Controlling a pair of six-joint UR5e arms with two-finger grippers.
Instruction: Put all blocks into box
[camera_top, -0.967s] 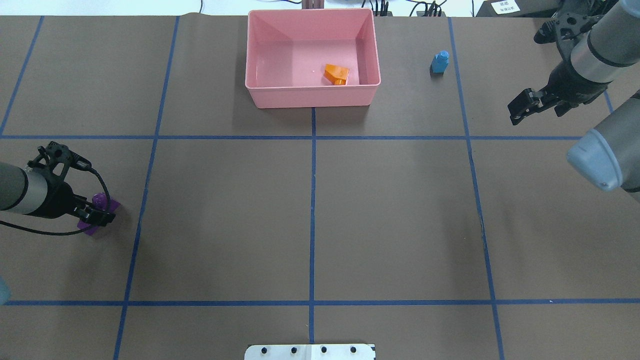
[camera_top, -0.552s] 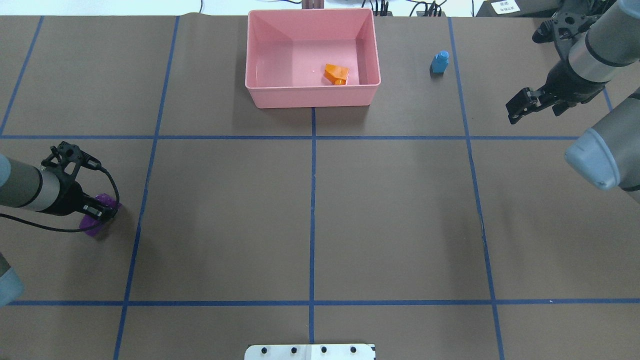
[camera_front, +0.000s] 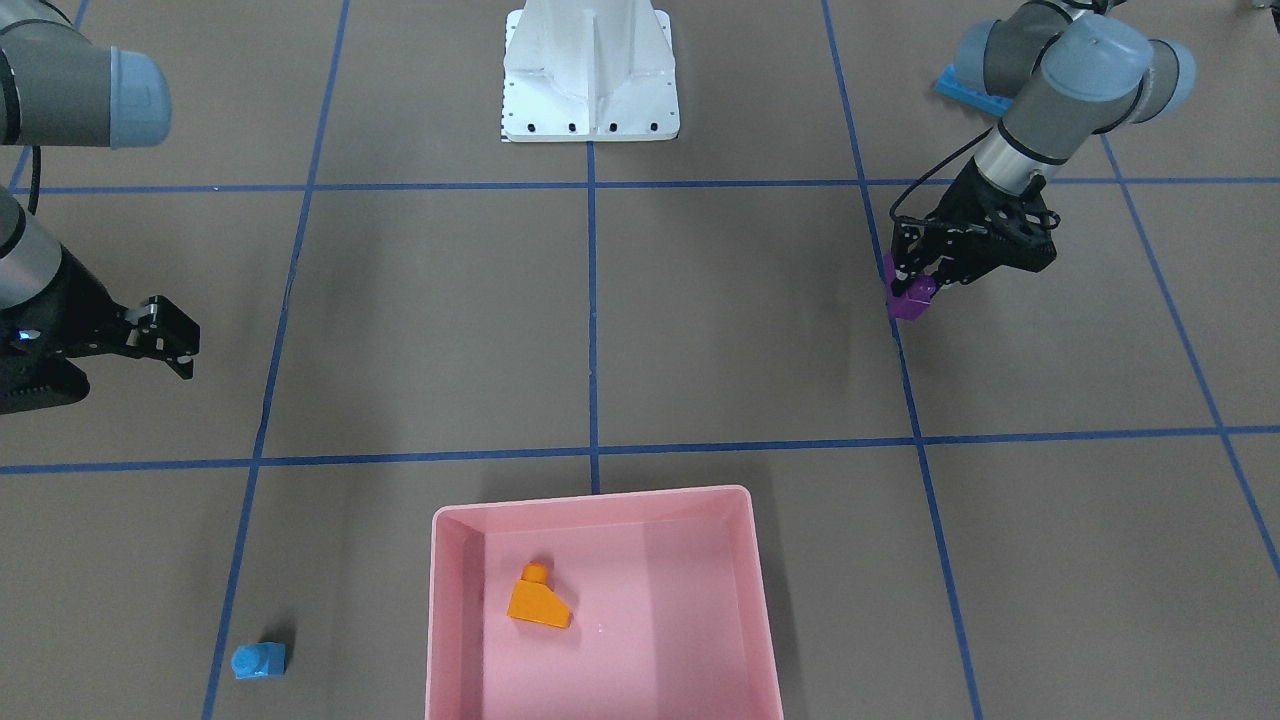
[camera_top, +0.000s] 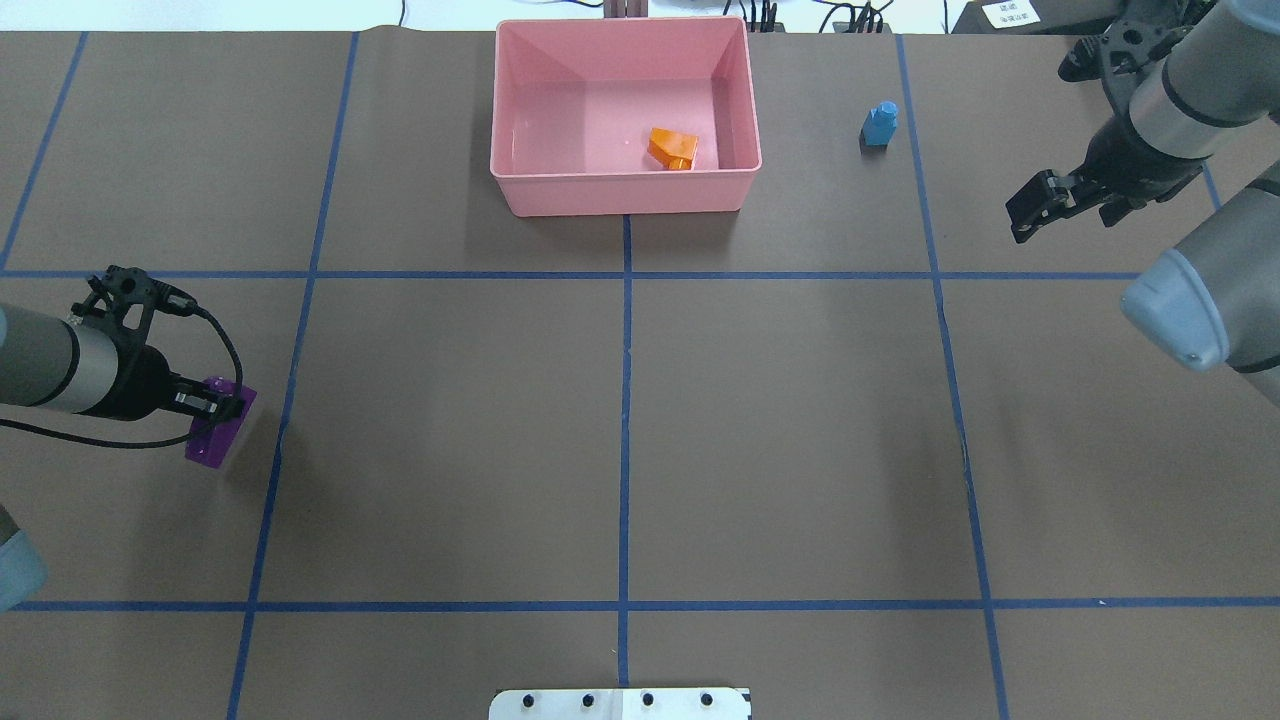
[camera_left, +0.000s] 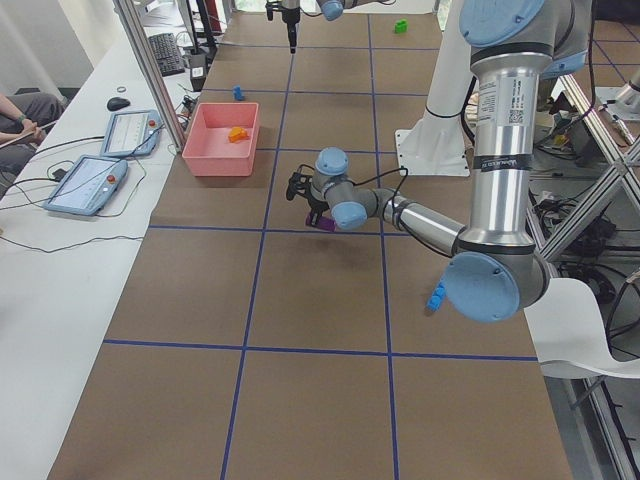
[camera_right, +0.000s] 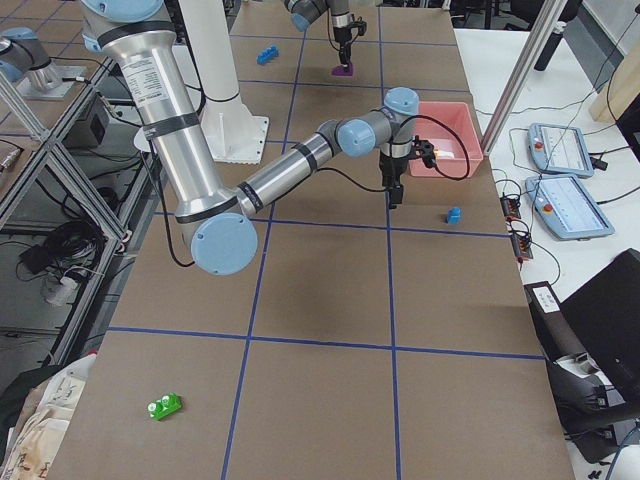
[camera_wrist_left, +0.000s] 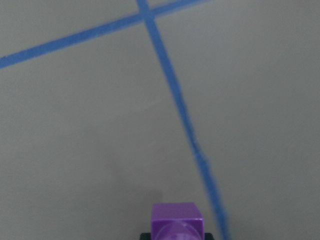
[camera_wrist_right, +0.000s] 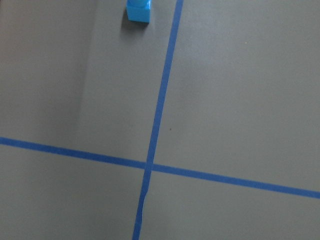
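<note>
Purple block is hanging pinched in the left gripper over the left part of the bench, needing carrying to the box; right gripper is hovering spread, empty.

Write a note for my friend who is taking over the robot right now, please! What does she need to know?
Left gripper: shut on the purple block, far from the box.
Right gripper: open and empty, with the tiny blue block nearby.
Done: the orange block lies in the box.
Left to do: the purple block, the tiny blue block beside the box, the long blue block and the green block, both out on the table.
</note>
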